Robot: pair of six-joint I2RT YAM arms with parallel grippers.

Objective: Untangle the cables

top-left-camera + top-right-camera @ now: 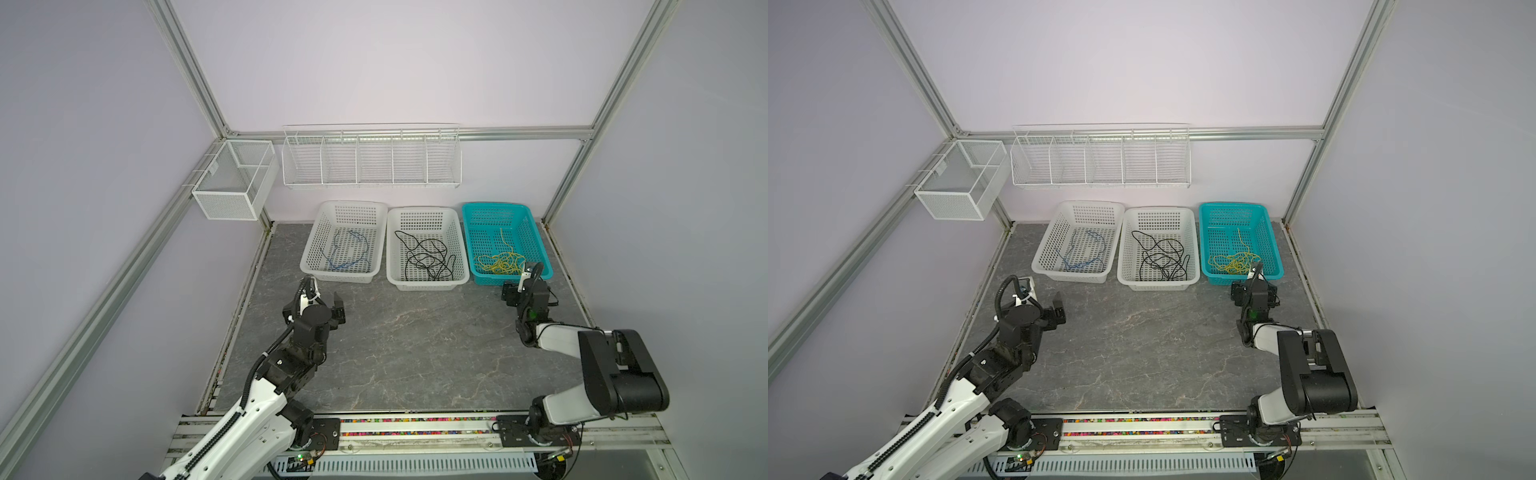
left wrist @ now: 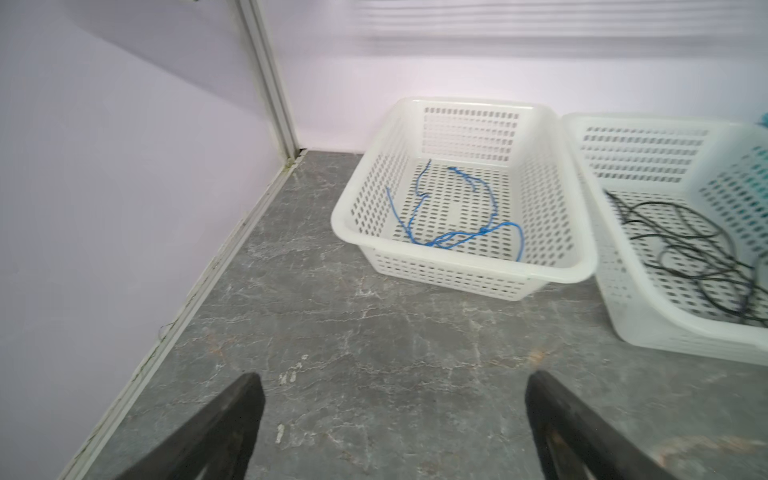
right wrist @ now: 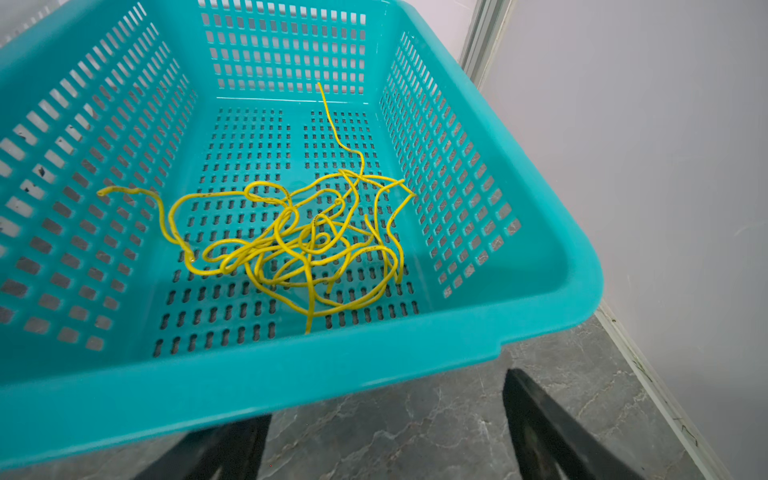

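Three cables lie apart, each in its own basket at the back of the table. A blue cable (image 1: 347, 254) (image 1: 1081, 257) (image 2: 453, 237) lies in the left white basket (image 1: 312, 232) (image 2: 469, 272). A black cable (image 1: 428, 258) (image 1: 1163, 261) (image 2: 685, 249) is in the middle white basket (image 1: 424, 286). A tangled yellow cable (image 1: 500, 262) (image 1: 1235, 262) (image 3: 299, 245) sits in the teal basket (image 1: 540, 243) (image 3: 291, 374). My left gripper (image 1: 324, 297) (image 1: 1042, 296) (image 2: 392, 378) hovers open and empty in front of the left basket. My right gripper (image 1: 524, 286) (image 1: 1254, 286) (image 3: 388, 399) stands open and empty at the teal basket's front rim.
A white wire rack (image 1: 370, 160) with several compartments hangs on the back wall, with a white mesh box (image 1: 232, 183) at the left corner. Walls and aluminium posts close the sides. The arms' mounting rail (image 1: 415, 428) runs along the front edge of the grey marbled table (image 1: 415, 340).
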